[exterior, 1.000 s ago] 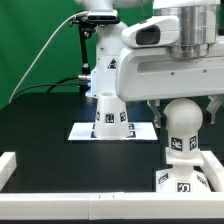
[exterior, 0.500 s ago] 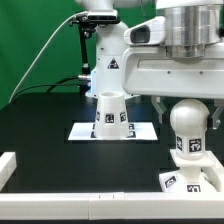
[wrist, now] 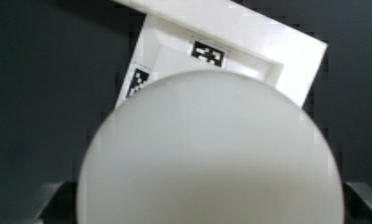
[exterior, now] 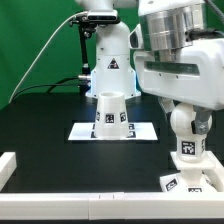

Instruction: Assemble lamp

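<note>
The bulb (exterior: 186,122) is a smooth white ball on a short white neck, and the neck carries a black-and-white square tag facing the exterior view. It stands upright at the exterior view's right, directly above the square stepped base (exterior: 190,181). The neck's lower end is at the base's top, but whether it is seated or just clear cannot be told.

The hand (exterior: 186,112) comes down from the big white arm (exterior: 175,50) and is closed around the ball. In the wrist view the bulb fills most of the picture, and a dark finger (wrist: 55,203) shows at each side of it. Behind the bulb in that view lies the base, white, with stepped edges and two tags, on the black tabletop (wrist: 41,60).

The base sits at the near edge of the tabletop, with tags on its facing sides. The cone shade (exterior: 108,112) stands well apart, toward the exterior view's left. It is upright, narrow end up and tagged, and rests on the marker board (exterior: 80,132).
</note>
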Action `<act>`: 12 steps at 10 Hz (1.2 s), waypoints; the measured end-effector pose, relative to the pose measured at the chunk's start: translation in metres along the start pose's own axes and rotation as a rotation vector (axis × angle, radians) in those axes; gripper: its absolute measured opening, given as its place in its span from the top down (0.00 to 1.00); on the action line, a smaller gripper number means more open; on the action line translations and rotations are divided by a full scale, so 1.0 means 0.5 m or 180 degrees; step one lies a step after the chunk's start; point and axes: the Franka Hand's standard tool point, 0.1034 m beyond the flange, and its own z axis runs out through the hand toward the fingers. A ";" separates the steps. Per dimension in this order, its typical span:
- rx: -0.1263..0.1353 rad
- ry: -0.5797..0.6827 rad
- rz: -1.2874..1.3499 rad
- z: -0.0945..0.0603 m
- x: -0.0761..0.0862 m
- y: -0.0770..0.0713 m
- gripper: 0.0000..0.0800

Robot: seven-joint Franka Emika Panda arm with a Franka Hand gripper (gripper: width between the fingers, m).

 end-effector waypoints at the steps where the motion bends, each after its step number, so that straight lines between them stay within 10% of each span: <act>1: -0.0004 0.0002 0.0035 0.001 -0.001 0.000 0.29; 12: -0.0298 0.0113 -0.3852 -0.012 -0.024 -0.011 0.13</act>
